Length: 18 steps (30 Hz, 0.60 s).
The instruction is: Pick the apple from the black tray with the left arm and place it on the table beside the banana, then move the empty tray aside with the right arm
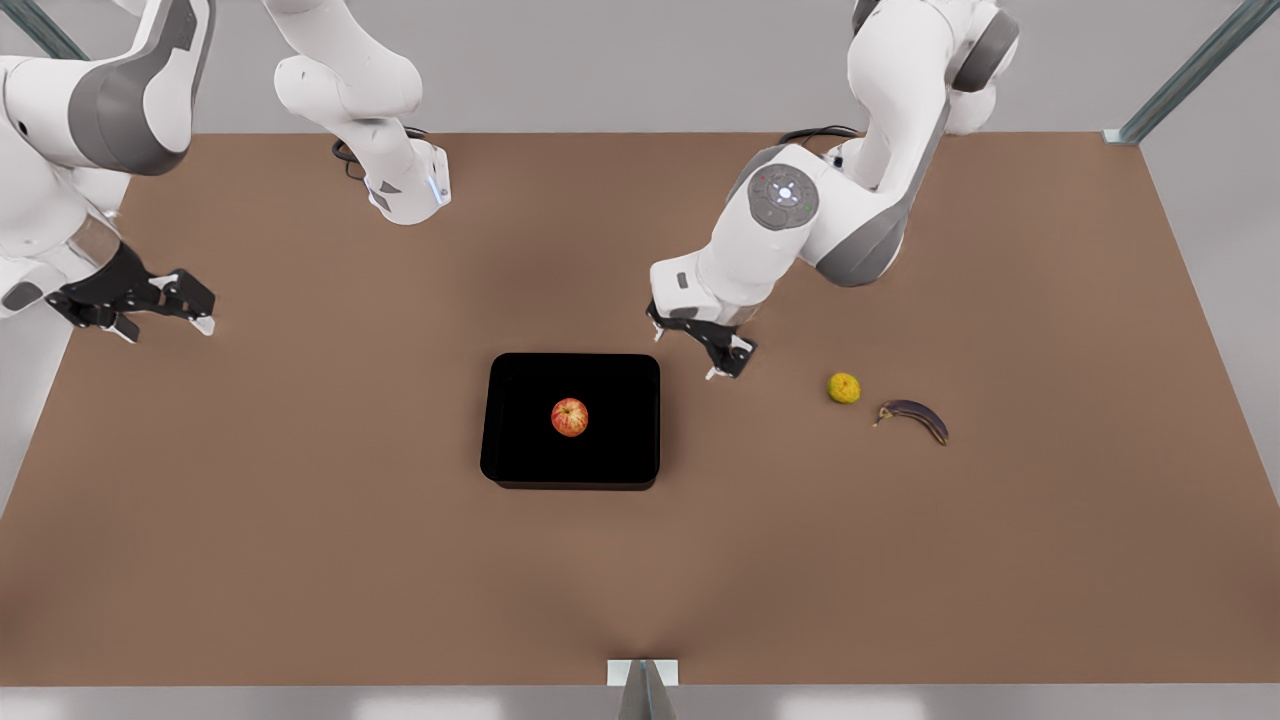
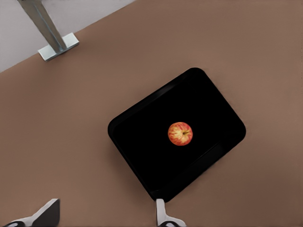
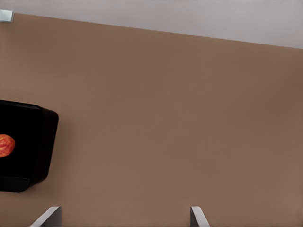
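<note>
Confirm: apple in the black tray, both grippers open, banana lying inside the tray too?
Not quite. In the front view the banana lies on the table, off to the front view's right of the black tray. The apple alone is in it. The rest holds.

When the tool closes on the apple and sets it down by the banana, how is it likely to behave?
The apple is round and looks smooth, so it may slip between the fingers unless gripped across its middle. It sits loose in the black tray, touching no wall, so a nudge would probably roll it. Released on the flat table near the banana, it may roll a little.
</note>
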### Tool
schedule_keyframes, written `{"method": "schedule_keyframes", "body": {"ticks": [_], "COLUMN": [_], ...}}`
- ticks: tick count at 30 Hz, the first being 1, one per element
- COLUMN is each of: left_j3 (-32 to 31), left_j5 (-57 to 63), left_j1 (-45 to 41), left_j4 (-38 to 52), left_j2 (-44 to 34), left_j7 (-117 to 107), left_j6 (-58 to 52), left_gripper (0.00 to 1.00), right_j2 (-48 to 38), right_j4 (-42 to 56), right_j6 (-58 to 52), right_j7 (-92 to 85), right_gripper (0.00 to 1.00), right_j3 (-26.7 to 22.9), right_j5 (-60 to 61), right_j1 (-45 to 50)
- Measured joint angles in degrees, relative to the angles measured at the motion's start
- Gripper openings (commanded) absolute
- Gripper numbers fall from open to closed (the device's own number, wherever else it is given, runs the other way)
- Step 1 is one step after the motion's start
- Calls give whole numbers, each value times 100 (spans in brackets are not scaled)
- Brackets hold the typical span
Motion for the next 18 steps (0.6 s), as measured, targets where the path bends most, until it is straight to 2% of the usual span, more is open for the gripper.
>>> {"method": "schedule_keyframes", "body": {"ticks": [7, 18], "left_j3": [-55, -91], "left_j5": [177, 1017], "left_j1": [-614, -1100], "left_j4": [331, 1122], "left_j2": [919, 2236], "left_j7": [-163, -322], "left_j6": [832, 1226], "left_gripper": [100, 100], "right_j2": [72, 470], "right_j4": [134, 614], "right_j6": [58, 93], "right_j7": [-89, -162], "right_gripper": [100, 100], "right_j3": [-25, 12], "right_j5": [-16, -21], "right_j1": [-199, -519]}}
